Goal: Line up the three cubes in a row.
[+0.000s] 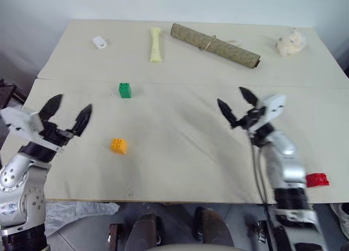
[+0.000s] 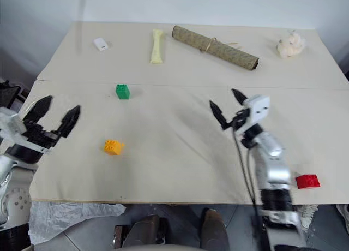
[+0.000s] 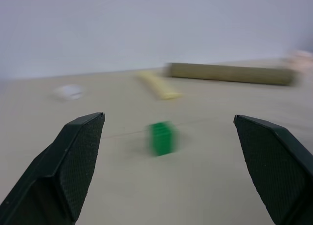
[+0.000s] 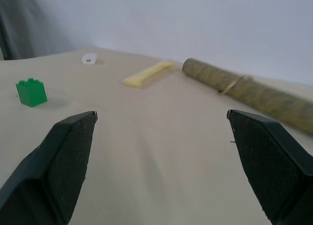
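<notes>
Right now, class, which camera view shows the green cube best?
The right wrist view: the green cube is sharp there, with its studs visible. The left wrist view has it centred between the open fingers, but blurred. Both head views show it small on the table, and place it beyond the orange-yellow cube.

The left gripper (image 1: pixel 68 114) stood at the left edge of the head view, below mid-height. Its two black fingers (image 1: pixel 83 120) were spread wide apart and pointed toward the upper right of the frame. The silver left forearm rose from the lower left corner to the wrist.

The right gripper (image 1: pixel 236 105) stood right of centre, at mid-height. Its fingers (image 1: pixel 226 112) were likewise spread wide and pointed toward the upper left. The silver right forearm ran up from the lower right of the frame, with a cable alongside it.

Neither gripper held anything. Both hung above the surface.
</notes>
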Controlling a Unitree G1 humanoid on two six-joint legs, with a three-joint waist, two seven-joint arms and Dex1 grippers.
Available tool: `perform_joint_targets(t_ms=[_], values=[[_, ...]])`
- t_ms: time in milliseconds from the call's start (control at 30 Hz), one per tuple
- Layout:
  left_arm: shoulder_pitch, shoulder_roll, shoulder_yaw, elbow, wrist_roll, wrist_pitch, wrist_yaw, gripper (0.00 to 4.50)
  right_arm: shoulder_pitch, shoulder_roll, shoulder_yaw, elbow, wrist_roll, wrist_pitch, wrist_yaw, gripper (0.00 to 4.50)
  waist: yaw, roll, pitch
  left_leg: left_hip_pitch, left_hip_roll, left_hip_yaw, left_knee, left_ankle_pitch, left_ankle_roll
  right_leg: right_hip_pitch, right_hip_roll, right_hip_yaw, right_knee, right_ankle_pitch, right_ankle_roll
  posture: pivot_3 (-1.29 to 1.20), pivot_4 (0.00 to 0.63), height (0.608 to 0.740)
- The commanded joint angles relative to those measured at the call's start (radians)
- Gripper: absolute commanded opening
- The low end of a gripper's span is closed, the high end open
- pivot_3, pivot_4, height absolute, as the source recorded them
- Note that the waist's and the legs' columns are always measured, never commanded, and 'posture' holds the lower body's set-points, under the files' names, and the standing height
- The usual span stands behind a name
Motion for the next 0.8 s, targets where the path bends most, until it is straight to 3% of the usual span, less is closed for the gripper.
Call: perform_joint_targets(t_ms=[33, 200, 300, 400, 633, 800], values=[[-0.039, 0.038, -0.122, -0.022, 0.010, 0.006, -0.142, 4.50, 0.108, -0.154, -0.213, -0.210, 0.152, 0.170, 0.022, 4.47, 0.007, 0.001, 0.000, 0.000, -0.001, 0.000, 0.000, 0.000, 0.000, 0.000, 0.001, 0.000, 0.000, 0.000, 0.000, 0.00, 0.150, 0.740], [-0.087, 0.056, -0.250, 0.042, 0.063, -0.050, -0.300, 4.50, 0.488, -0.311, -0.644, -0.342, 0.257, 0.381, 0.129, 4.47, 0.027, 0.002, 0.000, -0.002, -0.001, 0.005, -0.002, -0.001, -0.001, 0.000, 0.004, -0.003, -0.005, 0.000, 0.000, 0.00, 0.150, 0.740], [-0.109, 0.065, -0.304, 0.078, 0.087, -0.056, -0.370, 4.50, 0.731, -0.299, -0.876, -0.324, 0.237, 0.403, 0.245, 4.47, 0.031, 0.001, 0.000, -0.004, 0.000, 0.007, -0.002, -0.001, -0.001, 0.000, 0.005, -0.003, -0.008, 0.000, 0.000, 0.00, 0.150, 0.740], [-0.122, 0.069, -0.339, 0.104, 0.106, -0.070, -0.427, 4.50, 0.916, -0.258, -1.020, -0.283, 0.218, 0.404, 0.326, 4.47, 0.029, 0.001, 0.000, -0.004, -0.001, 0.007, -0.002, -0.001, -0.001, 0.000, 0.005, -0.002, -0.009, 0.001, 0.002, 0.00, 0.150, 0.740], [-0.142, 0.059, -0.350, 0.106, 0.112, -0.069, -0.453, 4.50, 1.132, -0.288, -1.065, -0.070, 0.133, 0.356, 0.513, 4.47, 0.026, 0.001, -0.001, 0.003, 0.000, 0.004, -0.003, -0.001, 0.000, 0.002, 0.006, 0.004, -0.008, 0.001, 0.002, 0.00, 0.150, 0.740], [-0.131, 0.072, -0.344, 0.099, 0.117, -0.073, -0.477, 4.50, 1.050, -0.444, -0.947, -0.034, 0.124, 0.498, 0.486, 4.47, 0.004, 0.000, -0.001, 0.007, 0.000, 0.008, -0.004, -0.002, 0.000, 0.003, 0.005, 0.009, -0.007, 0.001, 0.002, 0.00, 0.150, 0.740]])
